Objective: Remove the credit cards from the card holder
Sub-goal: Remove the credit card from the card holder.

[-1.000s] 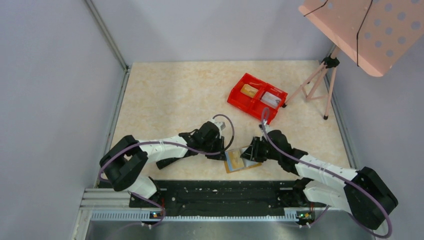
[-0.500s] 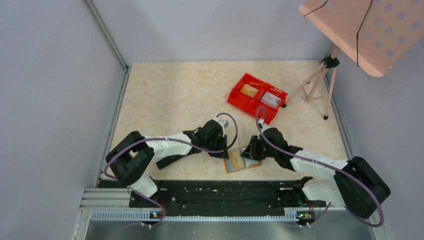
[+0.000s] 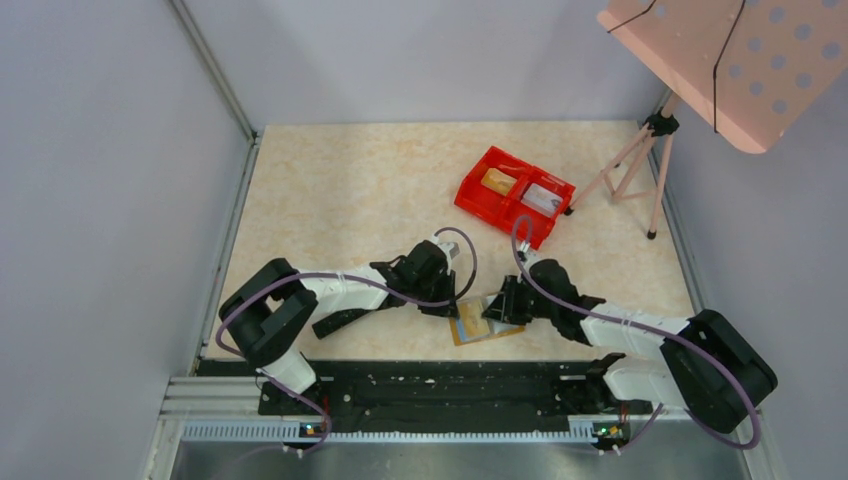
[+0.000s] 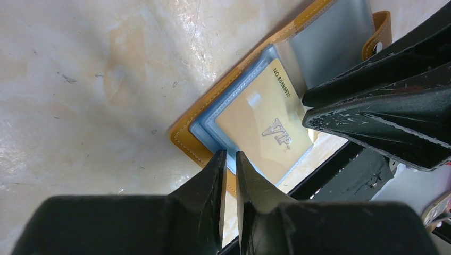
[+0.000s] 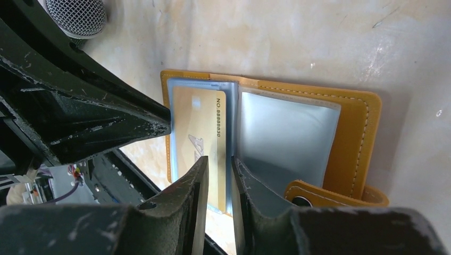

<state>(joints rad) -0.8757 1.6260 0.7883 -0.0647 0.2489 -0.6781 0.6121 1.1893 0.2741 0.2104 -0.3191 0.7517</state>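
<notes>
The card holder point(image 3: 486, 324) lies open near the table's front edge, tan-brown point(image 5: 352, 139) with blue-grey sleeves and a snap tab point(image 5: 330, 194). A yellow-gold credit card point(image 5: 198, 139) marked VIP point(image 4: 266, 126) sits in its left sleeve. My left gripper point(image 4: 228, 154) rests on the holder's tan corner point(image 4: 183, 139), jaws almost together with the holder's edge seen between them. My right gripper point(image 5: 219, 160) stands over the holder's middle fold, jaws a little apart astride the gold card's inner edge. In the top view the left gripper point(image 3: 452, 304) and right gripper point(image 3: 493, 307) meet over the holder.
A red two-compartment tray point(image 3: 478, 196) sits at the back right with a gold card point(image 3: 497, 181) and a grey card point(image 3: 542, 198) in it. A pink tripod point(image 3: 640, 160) holds a pink perforated board point(image 3: 720, 60). A black rail point(image 3: 440, 385) runs just past the holder's near edge.
The right gripper stayed almost in place over the holder and its jaws narrowed. The left gripper shifted slightly toward the holder. The holder barely moved.
</notes>
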